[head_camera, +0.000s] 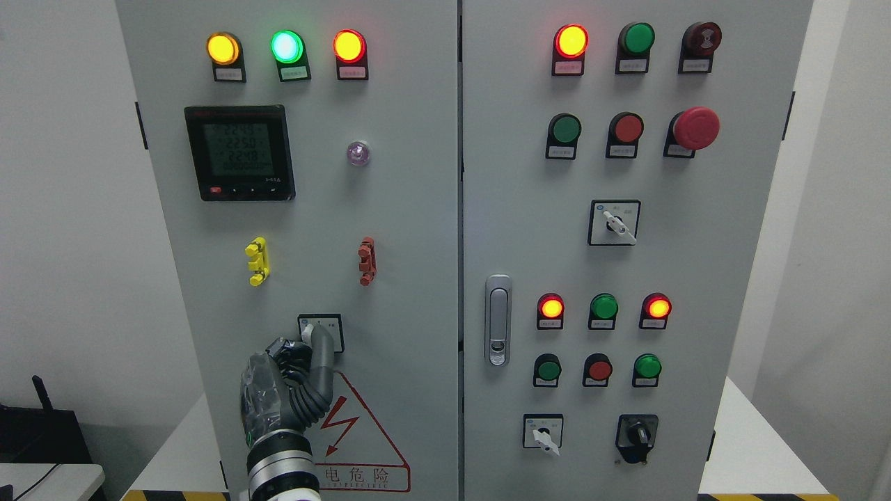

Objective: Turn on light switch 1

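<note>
Left hand (296, 379) reaches up the left door, fingers curled onto the switch (321, 332) (small rotary selector low on that door, above the warning triangle (358, 435)); rigid sprung knob, likely stiff—pinch its lever sides, twist.

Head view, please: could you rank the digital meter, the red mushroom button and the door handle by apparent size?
1. digital meter
2. door handle
3. red mushroom button

All sit on the same cabinet front, so depth hardly skews this.
</note>
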{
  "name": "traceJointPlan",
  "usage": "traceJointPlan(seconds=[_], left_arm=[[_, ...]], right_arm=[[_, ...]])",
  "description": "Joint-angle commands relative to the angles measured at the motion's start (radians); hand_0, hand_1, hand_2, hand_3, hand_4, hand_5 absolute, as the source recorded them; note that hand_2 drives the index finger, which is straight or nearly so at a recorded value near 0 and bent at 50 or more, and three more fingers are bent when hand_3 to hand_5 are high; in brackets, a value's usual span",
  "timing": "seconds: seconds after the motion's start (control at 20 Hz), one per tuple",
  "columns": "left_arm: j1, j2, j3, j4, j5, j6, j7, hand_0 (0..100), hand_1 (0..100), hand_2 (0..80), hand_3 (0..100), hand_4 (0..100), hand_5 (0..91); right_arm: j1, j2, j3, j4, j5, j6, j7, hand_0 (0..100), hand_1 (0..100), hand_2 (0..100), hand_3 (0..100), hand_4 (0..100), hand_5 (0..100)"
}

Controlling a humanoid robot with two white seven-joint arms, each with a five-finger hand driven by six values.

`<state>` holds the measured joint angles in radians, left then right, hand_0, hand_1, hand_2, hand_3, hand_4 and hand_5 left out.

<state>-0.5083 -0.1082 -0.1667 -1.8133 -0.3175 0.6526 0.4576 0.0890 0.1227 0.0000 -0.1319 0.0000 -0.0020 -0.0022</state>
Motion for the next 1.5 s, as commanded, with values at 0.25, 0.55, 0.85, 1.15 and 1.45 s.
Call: traceJointPlan(seconds=[0.25, 0.55, 0.85, 1.15, 1.45], left_arm=[[-0.001, -0.001, 0.003, -0.001, 0.000, -0.002, -0.001, 58, 25, 65.9, 84, 86, 80.8], [-0.001, -0.001, 0.004, -0.001, 0.000, -0.002, -0.001, 62, 20, 66.1, 85, 86, 80.8], [0.005, -0.001, 0.004, -0.003, 0.000, -0.002, -0.001, 52, 19, 66.3, 85, 86, 81.0], [0.008, -0.002, 0.004, -0.004, 0.000, -0.002, -0.001, 37, 21, 68.1, 85, 87, 80.9], [0.010, -0.001, 0.004, -0.009, 0.000, -0.004, -0.001, 21, 24, 69.9, 85, 87, 81.1]], right_arm=[[0.000, 0.000, 0.020, 0.000, -0.026, 0.001, 0.001, 12, 39, 0, 0, 0, 0], [0.000, 0.000, 0.020, 0.000, -0.026, 0.001, 0.001, 12, 39, 0, 0, 0, 0], [0.000, 0.000, 0.020, 0.000, -0.026, 0.001, 0.001, 12, 39, 0, 0, 0, 0], [0.000, 0.000, 0.020, 0.000, -0.026, 0.001, 0.001, 12, 39, 0, 0, 0, 0], [0.000, 0.000, 0.020, 0.000, -0.026, 0.001, 0.001, 12, 39, 0, 0, 0, 0]])
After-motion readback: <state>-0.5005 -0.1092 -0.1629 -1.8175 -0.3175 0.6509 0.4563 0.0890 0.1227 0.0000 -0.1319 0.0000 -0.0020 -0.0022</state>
